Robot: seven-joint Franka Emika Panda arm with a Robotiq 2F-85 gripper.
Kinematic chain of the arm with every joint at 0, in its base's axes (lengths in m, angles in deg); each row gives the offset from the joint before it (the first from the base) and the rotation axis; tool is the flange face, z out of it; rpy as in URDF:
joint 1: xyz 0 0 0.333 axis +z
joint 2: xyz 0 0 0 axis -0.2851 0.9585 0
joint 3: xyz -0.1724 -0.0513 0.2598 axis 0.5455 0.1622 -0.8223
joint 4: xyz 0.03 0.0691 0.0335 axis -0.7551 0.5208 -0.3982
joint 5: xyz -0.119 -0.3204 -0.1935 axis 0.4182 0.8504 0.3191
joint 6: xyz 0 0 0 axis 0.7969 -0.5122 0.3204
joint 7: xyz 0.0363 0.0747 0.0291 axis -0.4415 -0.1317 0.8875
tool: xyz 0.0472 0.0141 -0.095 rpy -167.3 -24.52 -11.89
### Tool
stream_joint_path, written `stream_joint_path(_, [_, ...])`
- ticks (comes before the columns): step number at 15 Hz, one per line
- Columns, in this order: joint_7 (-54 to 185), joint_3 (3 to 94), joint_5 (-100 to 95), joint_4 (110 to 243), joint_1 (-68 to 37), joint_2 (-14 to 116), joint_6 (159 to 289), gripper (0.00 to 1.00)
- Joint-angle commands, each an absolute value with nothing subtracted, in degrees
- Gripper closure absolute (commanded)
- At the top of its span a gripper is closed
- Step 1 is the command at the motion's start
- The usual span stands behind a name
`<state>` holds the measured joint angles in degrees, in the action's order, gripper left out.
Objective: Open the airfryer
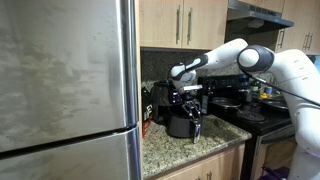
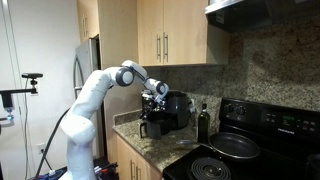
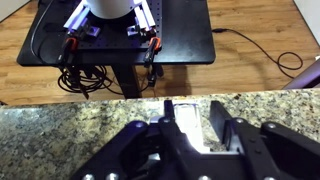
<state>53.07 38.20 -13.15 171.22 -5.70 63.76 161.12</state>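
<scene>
At counter [image 3: 60, 125] edge, airfryer [image 1: 178, 126] handle [image 3: 186, 108] is being straddled by gripper [image 3: 190, 125]; grip cannot be told; slip-off is being risked if loose.

Claw [image 3: 192, 118] cut off by wrist view's bottom edge — grip unclear.

fridge [image 1: 70, 80] near one side of the airfryer [image 1: 180, 122], cabinets [image 1: 185, 22] low overhead, dark bottle [image 2: 203, 122] and pan [image 2: 235, 147] toward the stove [image 2: 275, 125], bare counter [image 1: 175, 150] free in front
</scene>
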Motion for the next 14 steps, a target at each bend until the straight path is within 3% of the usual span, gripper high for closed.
stream_joint_path(1, [50.43,39.11,-14.57,169.07,-5.26,64.37,157.85,0.27])
stream_joint_path(5, [47.87,39.72,-12.20,168.73,-4.58,63.98,159.00,0.01])
stream_joint_path(14, [50.15,39.25,-18.61,169.21,-5.22,63.85,159.55,0.00])
